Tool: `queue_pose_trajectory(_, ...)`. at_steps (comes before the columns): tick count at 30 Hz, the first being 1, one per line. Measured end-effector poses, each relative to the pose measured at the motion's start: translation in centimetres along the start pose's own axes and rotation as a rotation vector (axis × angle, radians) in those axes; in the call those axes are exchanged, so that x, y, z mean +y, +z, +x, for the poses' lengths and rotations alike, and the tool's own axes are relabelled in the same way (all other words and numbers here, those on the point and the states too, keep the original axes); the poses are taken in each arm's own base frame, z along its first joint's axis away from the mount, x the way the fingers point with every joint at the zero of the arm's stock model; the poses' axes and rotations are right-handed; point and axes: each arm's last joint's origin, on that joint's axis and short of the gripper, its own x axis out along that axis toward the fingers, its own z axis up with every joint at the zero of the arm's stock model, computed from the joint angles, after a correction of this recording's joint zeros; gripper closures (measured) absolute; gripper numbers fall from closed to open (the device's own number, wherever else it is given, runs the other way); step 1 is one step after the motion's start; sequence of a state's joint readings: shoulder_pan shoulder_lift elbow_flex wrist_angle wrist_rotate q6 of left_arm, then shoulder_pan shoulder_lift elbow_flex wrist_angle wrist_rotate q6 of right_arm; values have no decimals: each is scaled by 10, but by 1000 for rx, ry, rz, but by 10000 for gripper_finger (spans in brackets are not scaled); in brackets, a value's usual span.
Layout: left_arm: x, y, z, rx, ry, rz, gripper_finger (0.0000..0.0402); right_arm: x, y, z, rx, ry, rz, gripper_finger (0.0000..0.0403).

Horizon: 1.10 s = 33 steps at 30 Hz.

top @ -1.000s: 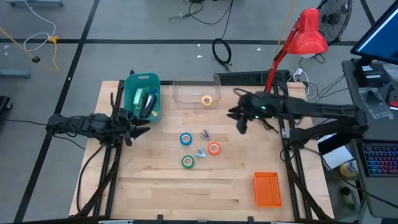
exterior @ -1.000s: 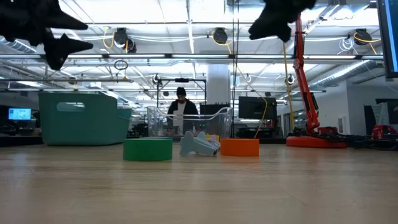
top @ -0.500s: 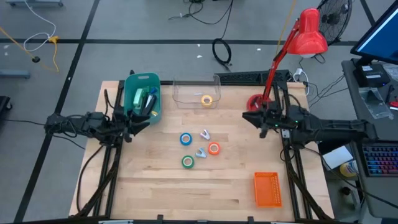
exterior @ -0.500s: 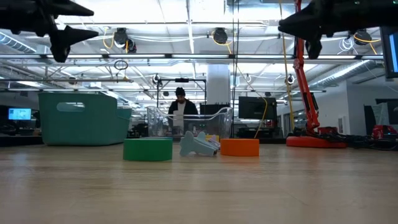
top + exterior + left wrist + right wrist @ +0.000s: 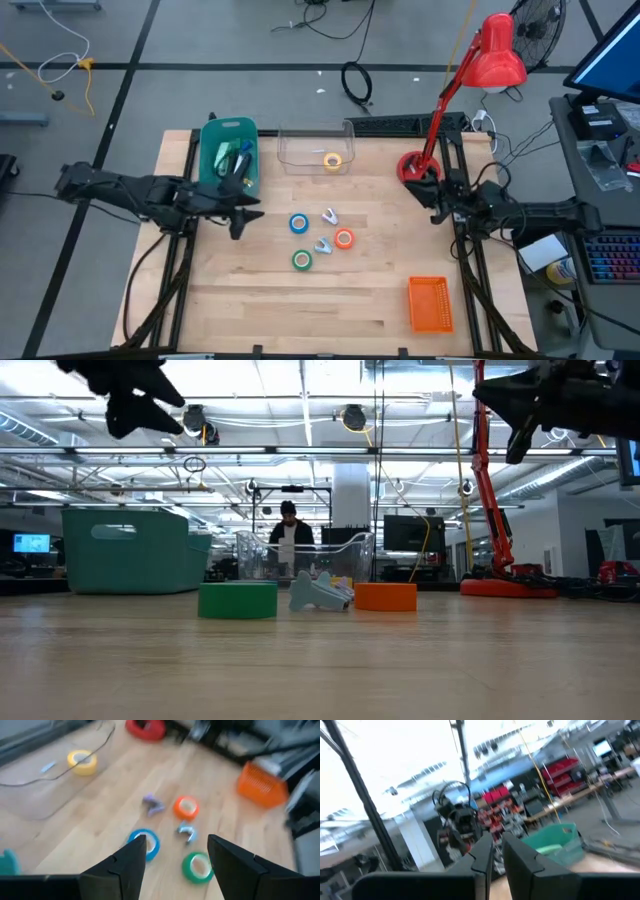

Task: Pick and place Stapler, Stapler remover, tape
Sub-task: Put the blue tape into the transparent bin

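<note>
The blue (image 5: 299,224), orange (image 5: 344,238) and green (image 5: 302,260) tape rolls lie flat on the table's middle. The yellow roll (image 5: 332,160) lies in the clear bin (image 5: 300,150). Two small staple removers (image 5: 329,215) (image 5: 323,246) lie among the rolls. The stapler (image 5: 236,165) lies in the teal bin (image 5: 228,132). My left gripper (image 5: 245,215) hovers open and empty above the table, left of the blue roll (image 5: 145,843). My right gripper (image 5: 436,203) is shut and empty, raised near the table's right edge.
An orange basket (image 5: 430,303) stands at the near right. A red lamp's base (image 5: 412,166) stands at the far right, its arm rising over the table edge. A person (image 5: 289,540) stands beyond the far edge. Bare wood lies at the near left.
My right gripper has drawn back from beside the clear bin toward the table's right edge. My left gripper has gone from beside the teal bin toward the table's right, closer to the blue roll. No object has moved.
</note>
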State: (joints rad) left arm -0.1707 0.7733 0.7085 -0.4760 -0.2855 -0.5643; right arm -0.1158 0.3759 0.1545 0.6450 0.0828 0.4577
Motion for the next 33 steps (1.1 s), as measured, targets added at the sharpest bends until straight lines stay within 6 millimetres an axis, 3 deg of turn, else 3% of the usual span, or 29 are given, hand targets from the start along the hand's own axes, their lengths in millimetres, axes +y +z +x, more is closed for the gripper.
queue_pose_trajectory(9,-24,49,24,153,135,30,185,-5,-10,-8,-50,25,10,369)
queue_pose_trajectory(16,-26,72,63,362,154,65,186,-6,-11,-8,-34,37,-28,369)
queue_pose_trajectory(26,-9,71,111,591,190,26,186,-12,-31,-10,222,41,153,390)
queue_pose_trajectory(33,1,64,133,679,156,15,185,-18,-45,-14,368,-22,127,399)
